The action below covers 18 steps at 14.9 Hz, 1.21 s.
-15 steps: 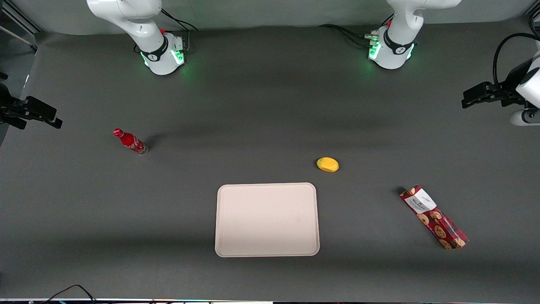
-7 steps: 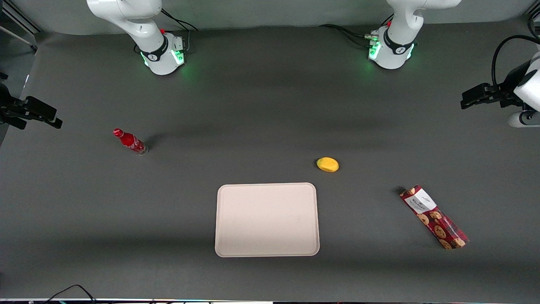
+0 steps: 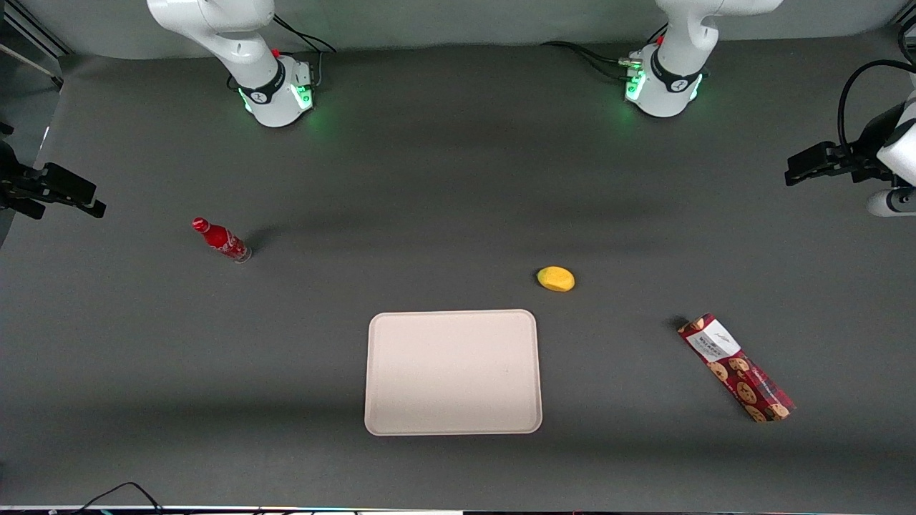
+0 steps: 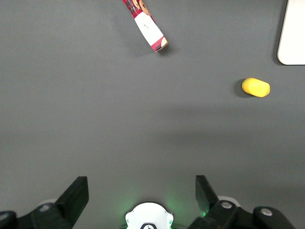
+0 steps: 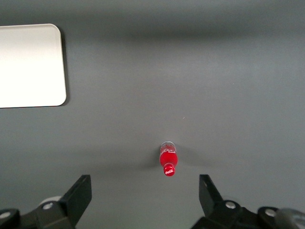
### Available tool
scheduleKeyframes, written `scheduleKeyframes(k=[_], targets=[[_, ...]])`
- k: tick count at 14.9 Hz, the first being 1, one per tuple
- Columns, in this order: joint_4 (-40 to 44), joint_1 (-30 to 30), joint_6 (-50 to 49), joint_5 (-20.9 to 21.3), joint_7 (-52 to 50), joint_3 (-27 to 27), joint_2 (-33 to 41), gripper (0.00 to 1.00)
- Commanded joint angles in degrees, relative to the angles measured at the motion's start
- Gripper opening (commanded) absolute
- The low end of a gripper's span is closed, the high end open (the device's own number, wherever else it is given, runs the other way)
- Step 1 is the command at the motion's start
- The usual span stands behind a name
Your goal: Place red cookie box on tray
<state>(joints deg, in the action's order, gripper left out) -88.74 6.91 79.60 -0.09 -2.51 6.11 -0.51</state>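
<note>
The red cookie box [image 3: 737, 368] lies flat on the dark table toward the working arm's end, its white label panel at the end farther from the front camera. It also shows in the left wrist view [image 4: 147, 26]. The cream-pink tray [image 3: 453, 372] lies flat at the table's middle, near the front camera, with nothing on it; its corner shows in the left wrist view [image 4: 293, 33]. My left gripper [image 3: 798, 168] hangs high at the working arm's end, farther from the front camera than the box and well apart from it. It is open and empty [image 4: 141, 191].
A yellow lemon-like object [image 3: 556, 279] lies between the tray and the arm bases, also in the left wrist view [image 4: 256, 87]. A small red bottle [image 3: 220, 239] stands toward the parked arm's end. The two arm bases [image 3: 665, 89] stand along the table's edge farthest from the front camera.
My left gripper has shifted only slightly at the working arm's end of the table. The box, tray, lemon and bottle have not moved.
</note>
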Motion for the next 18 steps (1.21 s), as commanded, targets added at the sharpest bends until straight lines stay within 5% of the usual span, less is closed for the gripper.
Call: scheduleKeyframes(k=[1, 8, 13, 18], targets=[[2.3, -0.1, 0.6, 0.8, 0.3, 0.3, -2.4, 1.00], [20.4, -0.8, 3.9, -0.3, -0.7, 5.7, -22.3, 1.00], [17.8, -1.5, 23.0, -7.4, -7.5, 7.4, -34.6, 1.00], [16.0, -1.5, 37.4, -9.5, -6.9, 7.3, -46.0, 1.00]])
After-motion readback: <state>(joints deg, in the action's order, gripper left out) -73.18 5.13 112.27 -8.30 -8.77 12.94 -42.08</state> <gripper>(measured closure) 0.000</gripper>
